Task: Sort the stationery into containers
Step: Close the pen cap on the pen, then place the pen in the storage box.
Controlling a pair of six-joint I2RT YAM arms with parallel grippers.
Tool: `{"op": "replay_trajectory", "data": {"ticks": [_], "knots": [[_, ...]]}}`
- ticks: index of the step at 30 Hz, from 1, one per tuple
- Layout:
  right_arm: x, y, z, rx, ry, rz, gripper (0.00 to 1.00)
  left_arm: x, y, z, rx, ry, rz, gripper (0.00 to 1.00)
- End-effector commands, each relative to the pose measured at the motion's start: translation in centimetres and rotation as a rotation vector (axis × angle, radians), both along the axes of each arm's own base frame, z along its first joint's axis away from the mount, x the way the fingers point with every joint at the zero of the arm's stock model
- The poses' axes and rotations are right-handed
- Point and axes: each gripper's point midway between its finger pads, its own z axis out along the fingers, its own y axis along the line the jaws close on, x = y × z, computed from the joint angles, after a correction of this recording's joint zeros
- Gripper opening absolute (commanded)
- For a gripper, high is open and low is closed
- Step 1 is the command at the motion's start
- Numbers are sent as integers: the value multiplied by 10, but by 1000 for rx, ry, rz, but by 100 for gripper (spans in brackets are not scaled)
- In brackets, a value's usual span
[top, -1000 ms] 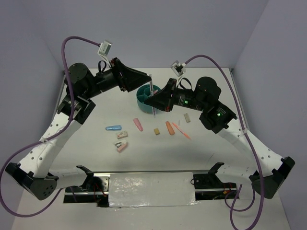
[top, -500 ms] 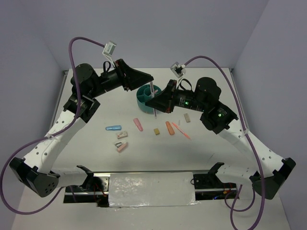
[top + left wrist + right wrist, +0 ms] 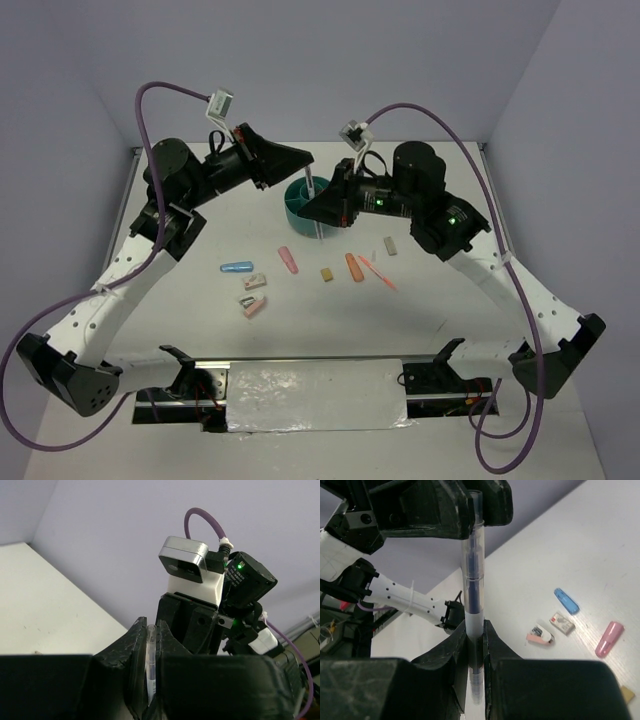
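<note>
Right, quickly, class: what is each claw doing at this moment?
Left claw: closed on the top end of the clear pen.
Right claw: closed on the same pen, lower down.

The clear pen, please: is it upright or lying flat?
Upright: the pen stands vertical, right end effector gripping low, left end effector at its top.

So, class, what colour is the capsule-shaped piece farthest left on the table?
The capsule-shaped plastic piece is light blue; the top external view shows it best.
</note>
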Motion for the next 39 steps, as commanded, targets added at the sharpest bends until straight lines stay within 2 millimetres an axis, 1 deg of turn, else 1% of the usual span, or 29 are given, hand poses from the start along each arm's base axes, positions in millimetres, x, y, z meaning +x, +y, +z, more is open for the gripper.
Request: {"op": "replay_trajectory", "data": {"ticks": [1, 3, 4, 5, 7, 11, 13, 14, 15, 16, 17, 18, 19, 21, 23, 24, 25, 26, 27, 28, 29, 30, 31, 32, 33, 34, 36, 38, 39], "knots": [[11, -1, 74, 87, -199, -33, 0, -33, -13, -20, 55, 6, -113, 0], [24, -5, 93, 94, -239, -53, 0, -40, -19, -33, 69, 33, -140, 0], [37, 2, 91, 82, -228, -56, 0, -44, -21, -37, 75, 40, -150, 0], [37, 0, 118, 111, -272, -56, 0, -48, -26, -45, 88, 47, -163, 0], [53, 1, 141, 125, -296, -78, 0, -64, -37, -54, 107, 55, -207, 0], [69, 13, 153, 133, -294, -66, 0, -84, -48, -69, 112, 79, -248, 0], [75, 19, 140, 115, -266, -53, 0, -87, -44, -68, 114, 70, -231, 0], [74, 21, 133, 110, -258, -42, 0, -82, -40, -64, 117, 62, -187, 0], [64, 17, 133, 116, -265, -30, 0, -78, -37, -62, 130, 55, -158, 0], [69, 25, 101, 83, -230, -16, 0, -76, -34, -52, 153, 27, -133, 0], [67, 25, 92, 72, -223, -12, 0, -75, -32, -42, 151, -4, -123, 0], [66, 27, 69, 47, -201, -4, 0, -73, -34, -42, 175, -20, -126, 0], [67, 28, 58, 36, -185, -5, 0, -76, -33, -23, 154, -62, -130, 0], [68, 30, 42, 30, -164, -5, 0, -77, -36, -13, 149, -102, -154, 0], [76, 27, 38, 20, -164, -42, 0, -73, -34, -6, 164, -106, -129, 0], [77, 26, 32, 8, -162, -49, 0, -62, -31, 1, 171, -113, -63, 12], [79, 25, 27, 0, -158, -60, 0, -54, -26, 2, 183, -97, -10, 18], [82, 22, 24, -3, -160, -85, 0, -45, -19, -5, 220, -48, 53, 29], [86, 22, 9, -22, -149, -97, 0, -26, -2, 5, 209, -22, 203, 37], [90, 20, 0, -37, -141, -117, 0, -17, 9, 8, 209, -3, 281, 49], [98, 16, -8, -53, -141, -165, 0, -12, 23, 3, 232, 46, 358, 73], [104, 14, -27, -82, -133, -191, 0, 4, 48, 15, 197, 89, 526, 84], [110, 12, -37, -98, -131, -224, 0, 10, 63, 16, 195, 123, 605, 93], [123, 5, -51, -119, -131, -288, 0, 15, 80, 0, 251, 194, 689, 99], [130, 3, -56, -129, -148, -318, 0, 16, 97, 11, 207, 244, 765, 99], [139, -2, -60, -135, -155, -357, 0, 22, 120, 7, 216, 288, 881, 99], [161, -9, -63, -129, -223, -431, 0, 22, 145, -3, 253, 351, 971, 99], [182, -9, -72, -160, -261, -479, 0, 15, 153, -3, 264, 340, 971, 99], [192, -10, -74, -183, -300, -494, 0, 16, 149, -13, 302, 323, 951, 99]]}}
